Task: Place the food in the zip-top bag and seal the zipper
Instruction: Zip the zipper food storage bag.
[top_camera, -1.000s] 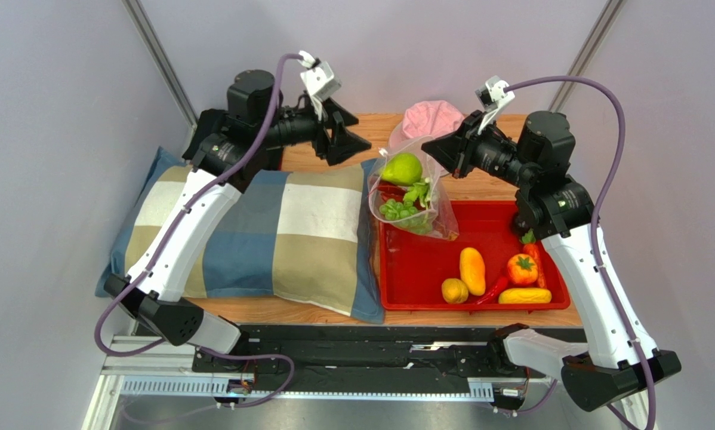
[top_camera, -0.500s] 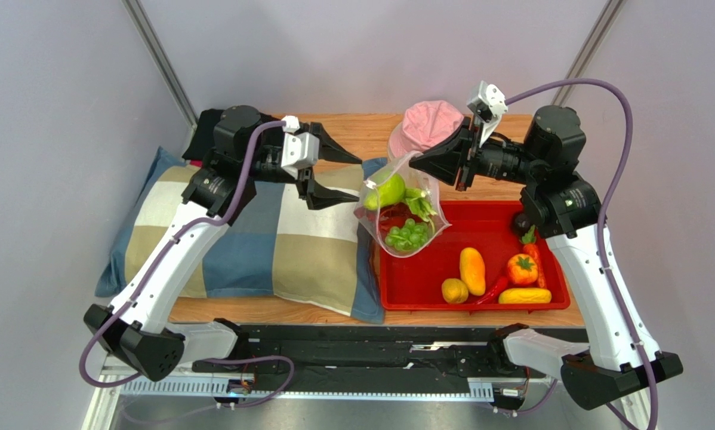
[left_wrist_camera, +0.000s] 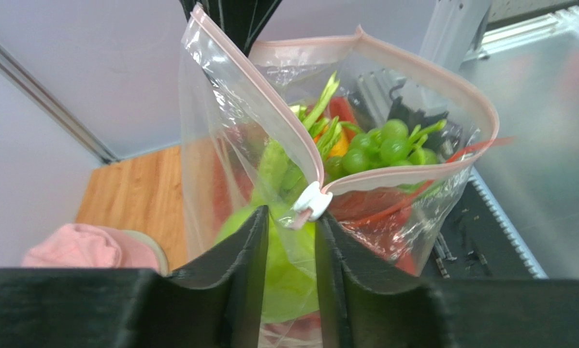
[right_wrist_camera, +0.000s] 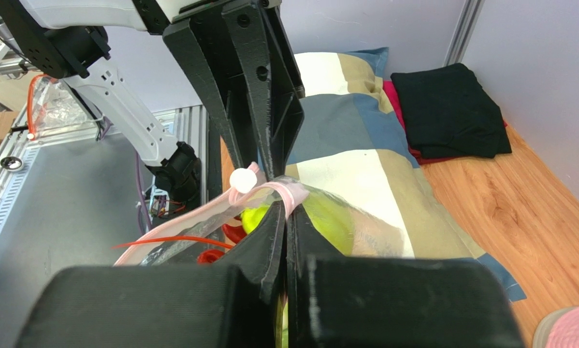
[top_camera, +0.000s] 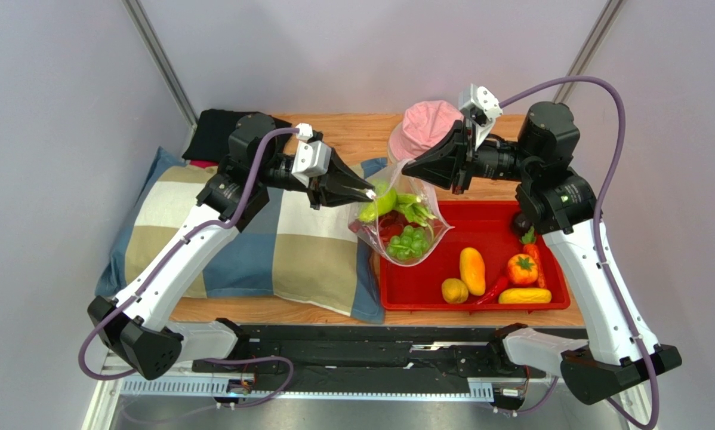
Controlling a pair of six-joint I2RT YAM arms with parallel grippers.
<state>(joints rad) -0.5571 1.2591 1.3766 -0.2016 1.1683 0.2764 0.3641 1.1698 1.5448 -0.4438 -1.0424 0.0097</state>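
1. Nearest the viewer, both arm bases sat at the table's front edge. The left arm rose over a checked pillow (top_camera: 271,242) of blue, tan and cream squares.
2. Just right of the pillow lay a red tray (top_camera: 504,235). Along its near side rested loose toys: a yellow mango (top_camera: 471,270), an orange tomato (top_camera: 522,269), a red chilli (top_camera: 493,290) and two smaller yellow pieces.
3. Above the spot where pillow met tray, the clear zip-top bag (top_camera: 424,235) hung in the air between the two grippers, its mouth facing up.
4. The food was inside the bag. A green pear (top_camera: 377,206) sat toward the left arm and a grape bunch (left_wrist_camera: 376,145) lay low in the bag. A celery stalk (left_wrist_camera: 320,109) pointed toward the mouth, and a red lobster (left_wrist_camera: 383,214) was mostly hidden.
5. The zipper (left_wrist_camera: 265,109) was unsealed. Its two pink strips gaped wide and met only at a white slider (left_wrist_camera: 310,203).
6. The left gripper (top_camera: 368,193) had its fingers a little apart, one on each side of the bag's corner just under the slider. Whether they pressed the film could not be told.
7. The right gripper (top_camera: 406,167) had its fingers together, pinching one side of the bag's mouth edge.
8. Farthest back on the wooden table (top_camera: 361,134) sat a pink hat (top_camera: 428,121). A folded black cloth (top_camera: 210,134) lay at the far left.
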